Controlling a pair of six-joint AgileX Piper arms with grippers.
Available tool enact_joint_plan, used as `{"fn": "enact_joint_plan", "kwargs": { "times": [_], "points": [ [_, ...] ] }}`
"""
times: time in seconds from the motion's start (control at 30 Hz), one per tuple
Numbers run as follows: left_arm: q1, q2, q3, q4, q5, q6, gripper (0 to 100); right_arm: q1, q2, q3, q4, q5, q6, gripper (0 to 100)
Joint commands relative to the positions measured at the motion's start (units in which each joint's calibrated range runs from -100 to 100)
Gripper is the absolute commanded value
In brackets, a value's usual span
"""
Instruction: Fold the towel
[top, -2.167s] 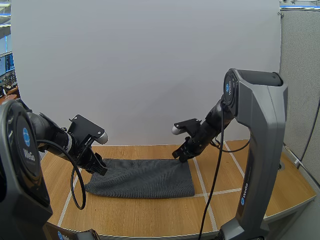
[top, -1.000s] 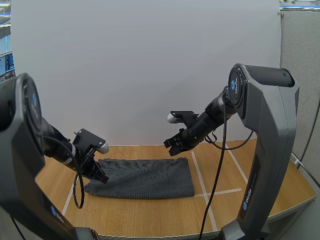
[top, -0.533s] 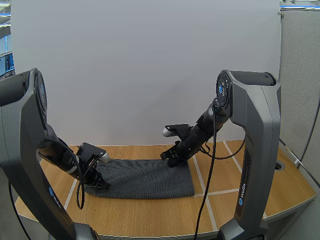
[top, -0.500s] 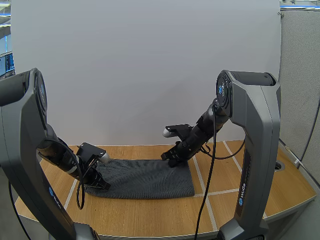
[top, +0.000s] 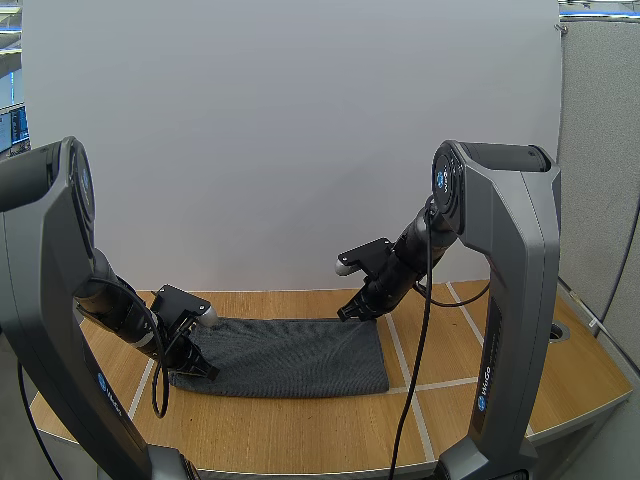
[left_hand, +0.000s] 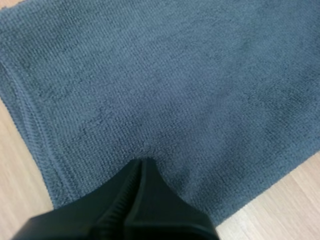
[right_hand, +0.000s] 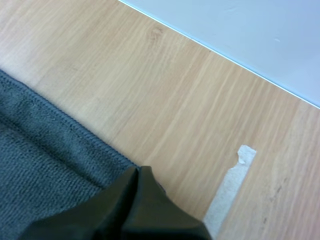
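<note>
A dark grey towel (top: 290, 355) lies flat and folded on the wooden table (top: 300, 430). My left gripper (top: 205, 368) is shut, low at the towel's near left corner. In the left wrist view its fingers form one dark wedge (left_hand: 142, 162) whose tip presses on the towel (left_hand: 175, 90), with a faint dimple in the cloth there. My right gripper (top: 348, 314) is shut at the towel's far right corner. In the right wrist view its wedge tip (right_hand: 140, 170) sits right at the towel's hemmed edge (right_hand: 40, 165), beside bare wood.
White tape lines (top: 400, 350) cross the table to the right of the towel, and a torn tape end (right_hand: 240, 155) lies close to my right gripper. A white wall stands behind the table. Bare wood runs in front of the towel up to the near edge.
My right gripper came down from above the towel's far edge and shifted slightly right to its far right corner. My left gripper sank a little to the near left corner. The towel kept its shape.
</note>
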Motion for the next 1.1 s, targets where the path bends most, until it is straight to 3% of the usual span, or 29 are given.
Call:
{"fn": "enact_joint_plan", "kwargs": {
  "times": [0.0, 0.13, 0.23, 0.37, 0.73, 0.8, 0.93, 1.0, 1.07],
  "points": [
    [-0.10, 0.07, 0.02, -0.41, -1.31, -0.13, 0, -0.45, -5.16, 0.12, -1.03, 3.03, 1.28, 0],
    [-0.10, 0.07, 0.02, -0.41, -1.31, -0.13, 0, -2.19, -13.18, 0.12, -1.08, 13.65, 2.94, 0],
    [-0.10, -0.08, -0.13, -0.41, -0.46, -0.13, 0, -4.40, -17.61, 0.12, -2.20, 28.70, 4.88, 0],
    [-0.10, -2.44, -1.40, -0.78, 8.13, 0.06, 0, -6.93, -20.65, 0.95, -2.46, 43.24, 7.72, 0],
    [-0.02, -23.24, -2.95, -1.28, 19.08, -0.99, 0, -8.75, -24.20, 16.63, -3.60, 42.42, 7.86, 0],
    [-0.02, -26.86, -2.95, -1.10, 20.80, -2.19, 0, -8.75, -24.20, 18.36, -3.60, 39.79, 7.86, 23],
    [-0.02, -33.63, -2.95, -1.10, 21.91, -4.94, 0, -8.75, -24.20, 19.92, -3.38, 35.24, 7.77, 100],
    [-0.02, -36.36, -2.95, -1.10, 21.91, -6.35, 0, -8.75, -24.20, 19.92, -3.38, 34.28, 7.57, 100],
    [-0.02, -39.17, -2.95, -1.22, 22.09, -7.39, 8, -8.75, -23.76, 19.92, -3.25, 33.88, 7.36, 100]
  ]
}}
